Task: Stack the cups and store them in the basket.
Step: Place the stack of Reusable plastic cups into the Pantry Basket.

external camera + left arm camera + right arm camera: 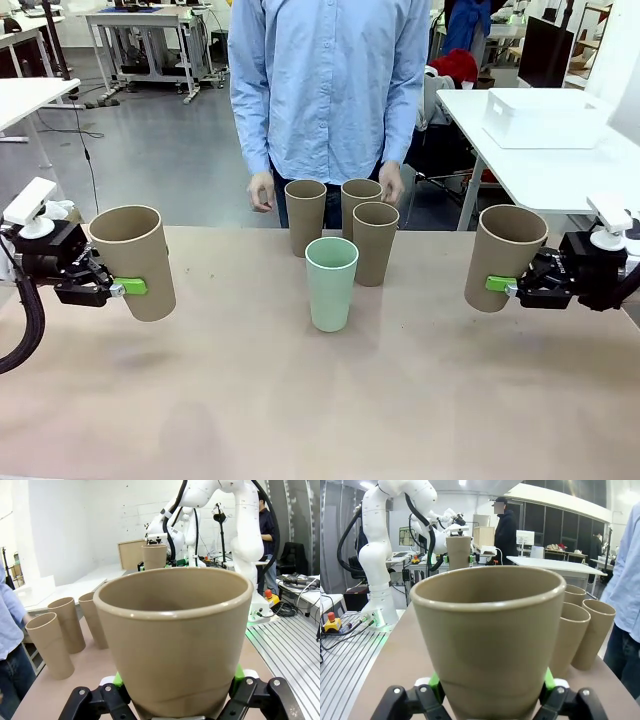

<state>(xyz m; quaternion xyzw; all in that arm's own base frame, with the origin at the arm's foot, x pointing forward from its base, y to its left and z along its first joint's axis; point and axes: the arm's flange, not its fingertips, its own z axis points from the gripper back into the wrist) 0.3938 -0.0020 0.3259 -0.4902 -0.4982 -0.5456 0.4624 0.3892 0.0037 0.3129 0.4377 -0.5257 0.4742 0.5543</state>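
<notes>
At my far left, my left gripper (132,287) is closed on the left cup (135,262), a tan tumbler. The green pads press its lower wall from both sides, as the left wrist view shows at the pads (118,679). The jaws are only as wide as the cup. It hangs above the table (250,400), mouth up and tilted a little toward my left side.

In the middle, four cups stand upright on the table. The far-left tan cup (305,215) and the far-right tan cup (360,200) are nearest the person (330,80). The near tan cup (376,242) stands just in front of the far-right one. The green cup (331,283) is closest to me, just beside the near tan cup. The person's right hand (262,191) hangs beside the far-left tan cup, and the left hand (391,183) is by the far-right one. Neither hand holds a cup.

At my right, my right gripper (500,284) is clamped on the right cup (503,258), also tan. It grips low on the wall, with the pads (434,682) against both sides. This cup is held above the table too, its mouth leaning toward my right.

Furthest right, the basket (545,118) sits on a separate white table (540,175) behind. It is well apart from all the cups, and I cannot see inside it.
</notes>
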